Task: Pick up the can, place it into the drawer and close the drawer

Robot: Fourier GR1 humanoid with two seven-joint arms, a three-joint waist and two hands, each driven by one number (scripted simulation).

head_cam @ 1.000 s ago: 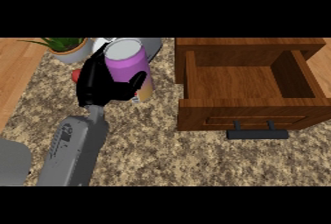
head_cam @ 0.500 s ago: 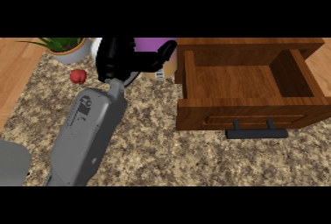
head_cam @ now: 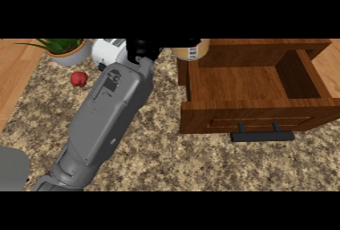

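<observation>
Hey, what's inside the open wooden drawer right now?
The drawer shows only its bare wooden bottom and walls; nothing lies on the part in view. Its front wall hides a strip of the bottom behind it. The can hangs outside, at the back left corner, in the robot hand.

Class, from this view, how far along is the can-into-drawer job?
Done: the tan cylindrical can seems picked up, gripped by the black left hand. In hand: it hangs by the open wooden drawer, at its back-left corner. Left: setting it inside, where nothing lies yet, then shutting the drawer.

Speckled granite counter (head_cam: 199, 166) with pale wood (head_cam: 13, 81) along its left edge.
</observation>
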